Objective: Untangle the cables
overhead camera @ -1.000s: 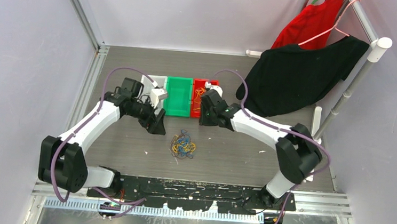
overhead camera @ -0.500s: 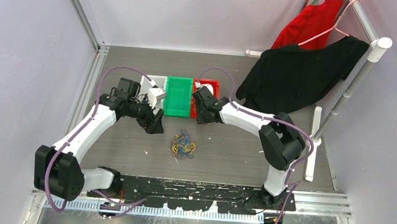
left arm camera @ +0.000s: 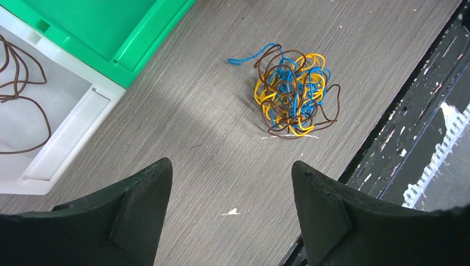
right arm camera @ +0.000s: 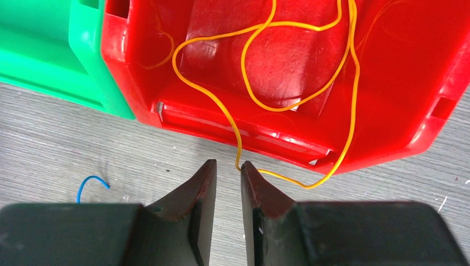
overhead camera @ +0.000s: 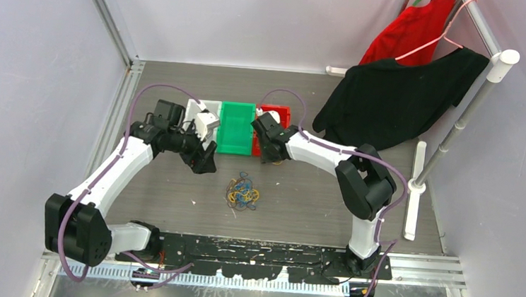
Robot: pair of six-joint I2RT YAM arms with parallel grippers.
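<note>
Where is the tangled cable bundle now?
The tangled cable bundle lies on the table, centre of the top view, just near-side of the green bin.

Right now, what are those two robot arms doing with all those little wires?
They are untangling wires. The right gripper sits at the front wall of the red bin, its jaws nearly together at a yellow wire that trails out of the bin; it isn't clearly pinched. The left gripper hovers wide open above the table, facing the blue, yellow and brown tangle. One brown wire lies in the white bin.
</note>
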